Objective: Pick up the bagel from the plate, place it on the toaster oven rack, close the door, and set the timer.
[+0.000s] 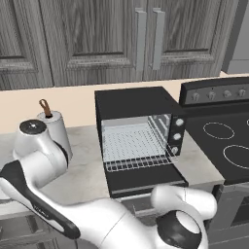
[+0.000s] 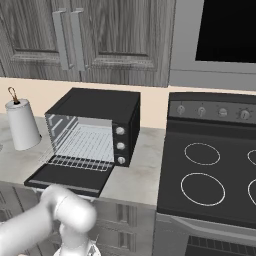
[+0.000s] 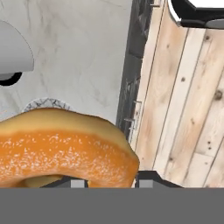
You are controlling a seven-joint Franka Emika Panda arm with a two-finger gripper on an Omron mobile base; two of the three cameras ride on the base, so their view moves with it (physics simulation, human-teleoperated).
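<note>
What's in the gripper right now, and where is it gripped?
The bagel, held at its ring edge nearest the hand camera. The gripper closes on it there; one finger tip shows beside it. The exact contact is hidden.

A kitchen: grey wood cabinets [image 1: 97, 39], stone counter [image 1: 87, 165], black stove [image 2: 210, 165], toaster oven [image 2: 97, 127].

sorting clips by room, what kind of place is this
A rendered home kitchen, by the look of it: a black toaster oven with its door open sits on a pale marble counter, beside a black stove with ring burners, under grey wood-grain cabinets.
</note>
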